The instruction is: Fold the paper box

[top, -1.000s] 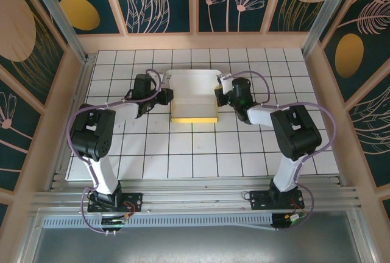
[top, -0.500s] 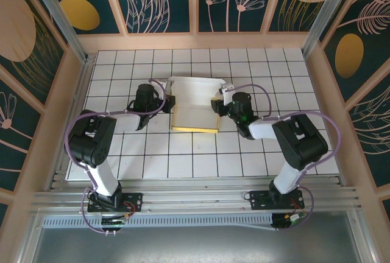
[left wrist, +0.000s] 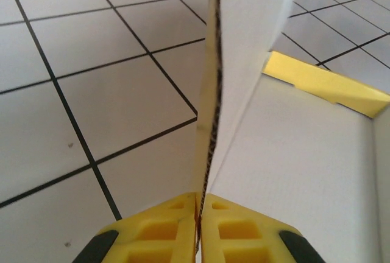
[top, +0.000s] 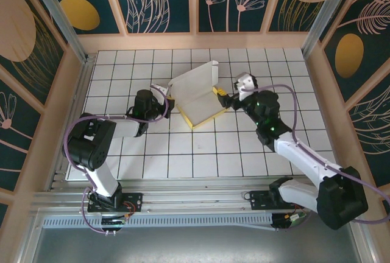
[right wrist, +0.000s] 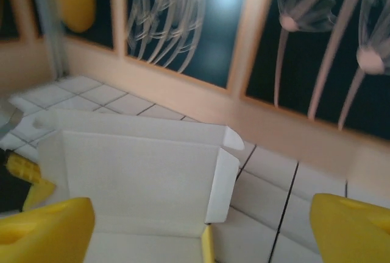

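Observation:
The paper box (top: 198,97) lies partly folded on the white tiled table (top: 244,153), turned askew, its pale inside up and its lid panel raised at the back. My left gripper (top: 168,102) is shut on the box's upright left wall. In the left wrist view the yellow fingers (left wrist: 241,232) pinch that card edge (left wrist: 214,92), next to a yellow flap (left wrist: 323,83). My right gripper (top: 223,94) hovers open just off the box's right side. Its wrist view looks down on the white box (right wrist: 134,178) between wide-apart yellow fingers (right wrist: 42,229), which touch nothing.
Wooden walls with dark painted panels (top: 195,1) close in the table at the back and on both sides. A metal rail (top: 195,199) runs along the near edge by the arm bases. Bare tiles (top: 195,147) lie in front of the box.
My right gripper has opened, let go of the box's right side and drawn back to the right. The box has swung askew and its lid is still raised. The left gripper keeps its hold.

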Controlling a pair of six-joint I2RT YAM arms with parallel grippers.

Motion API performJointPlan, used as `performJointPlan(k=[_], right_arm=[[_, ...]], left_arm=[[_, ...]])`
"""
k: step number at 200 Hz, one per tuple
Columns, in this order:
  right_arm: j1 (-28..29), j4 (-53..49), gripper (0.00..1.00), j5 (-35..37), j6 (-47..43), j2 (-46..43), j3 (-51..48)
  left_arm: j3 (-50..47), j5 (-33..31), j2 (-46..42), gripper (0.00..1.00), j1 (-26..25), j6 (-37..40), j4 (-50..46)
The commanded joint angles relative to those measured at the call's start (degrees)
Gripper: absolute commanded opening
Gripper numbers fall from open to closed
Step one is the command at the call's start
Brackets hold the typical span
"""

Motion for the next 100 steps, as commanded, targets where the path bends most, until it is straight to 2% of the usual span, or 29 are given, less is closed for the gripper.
performJointPlan(k=[1,23,47,70,100], right_arm=[[0.7,-16.3,0.89,-12.0,-21.4,4.7,10.5],[0.8,-27.8,0.88,-15.7,-40.2,13.4,21.3],[0.0,-38.5,0.88,-13.9,-55.3,25.4,34.8],[0.0,-47.9,0.87,-9.5,-64.8,36.9,48.8],[0.1,-56.1,0.86,-8.0,-72.8,49.4,65.4]], left_arm=[[-0.5,2.2,0.9,0.08,-0.5,2.2,5.4],[-0.1,2.4,1.7,0.07,-0.4,2.6,5.9],[0.0,2.6,1.9,0.07,-0.5,3.6,5.9],[0.6,2.8,2.0,0.06,-0.5,5.5,4.7],[2.0,3.4,2.8,0.06,-0.5,6.9,3.1]])
